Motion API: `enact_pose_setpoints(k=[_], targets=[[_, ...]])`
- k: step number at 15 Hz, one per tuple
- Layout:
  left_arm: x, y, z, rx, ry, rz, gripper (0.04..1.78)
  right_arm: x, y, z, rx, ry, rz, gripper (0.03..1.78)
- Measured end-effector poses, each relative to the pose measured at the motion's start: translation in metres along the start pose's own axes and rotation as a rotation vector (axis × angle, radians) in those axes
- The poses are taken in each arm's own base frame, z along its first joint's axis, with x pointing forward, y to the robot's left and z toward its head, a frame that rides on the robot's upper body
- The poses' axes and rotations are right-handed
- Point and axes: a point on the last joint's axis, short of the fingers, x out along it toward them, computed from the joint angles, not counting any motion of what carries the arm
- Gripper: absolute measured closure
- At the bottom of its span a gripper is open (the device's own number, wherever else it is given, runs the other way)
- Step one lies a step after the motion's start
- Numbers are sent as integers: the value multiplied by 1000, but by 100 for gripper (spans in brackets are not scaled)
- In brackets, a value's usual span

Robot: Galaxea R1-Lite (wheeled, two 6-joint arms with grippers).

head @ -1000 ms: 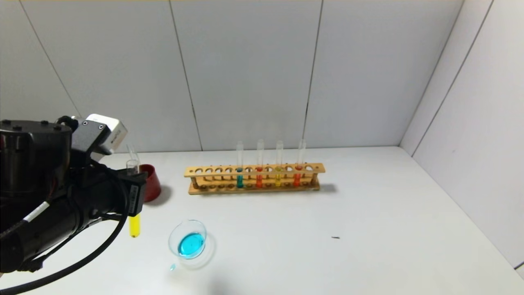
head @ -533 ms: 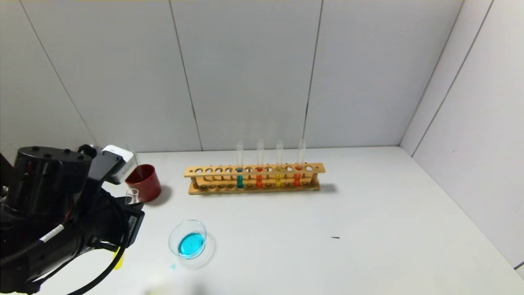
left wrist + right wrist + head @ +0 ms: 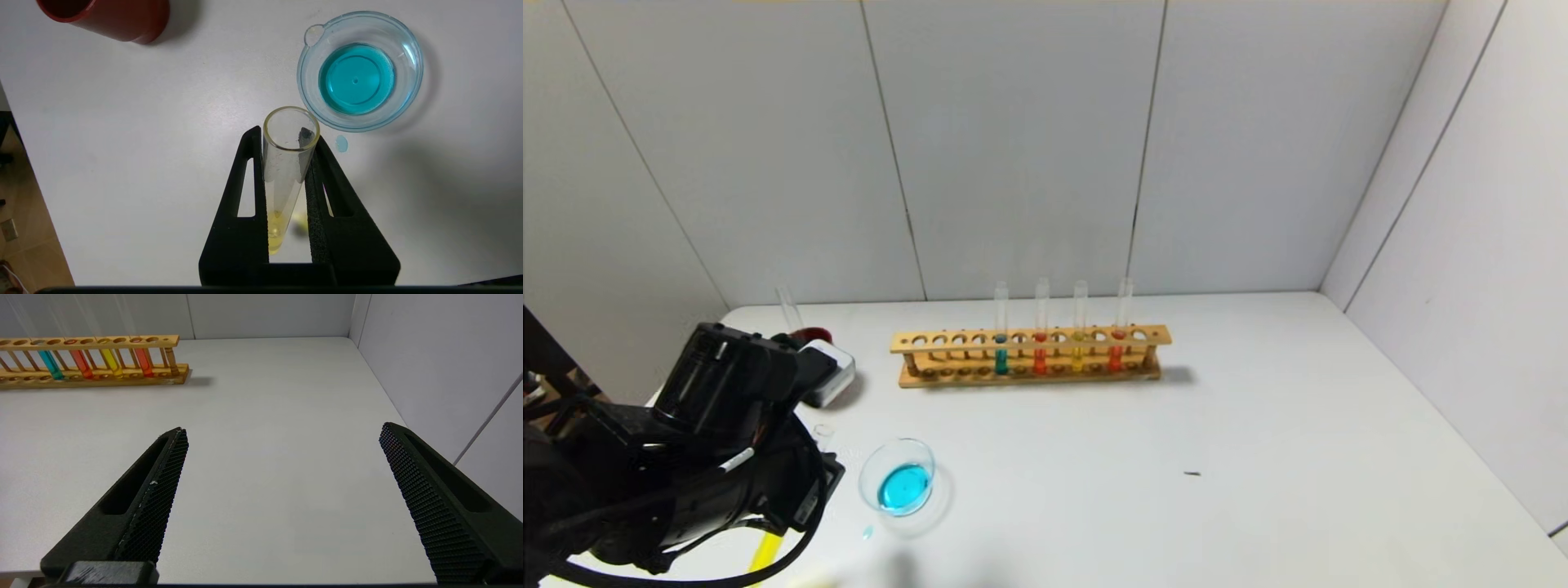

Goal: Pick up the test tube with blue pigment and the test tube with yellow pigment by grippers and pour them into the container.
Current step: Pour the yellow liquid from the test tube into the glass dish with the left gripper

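Left wrist view: left pincer clenched on slim glass yellow tube; round clear dish near. Right wrist view: right pincer spread wide.

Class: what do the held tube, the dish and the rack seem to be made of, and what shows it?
Test tube with yellow pigment, in the left gripper: clear glass, see-through, glossy rim.
Container: likely glass, transparent with glints.
Rack: probably wood, matte tan.
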Motion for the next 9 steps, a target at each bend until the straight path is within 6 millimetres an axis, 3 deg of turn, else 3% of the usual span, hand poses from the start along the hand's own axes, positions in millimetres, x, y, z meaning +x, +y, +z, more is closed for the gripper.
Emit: enact_pose_setpoints(k=[4,9], targets=[[17,-6,-1,36,87,-16,151,0,0,0,0,0,0,10],[27,-7,11,111,259,-46,151,0,0,0,0,0,0,10]])
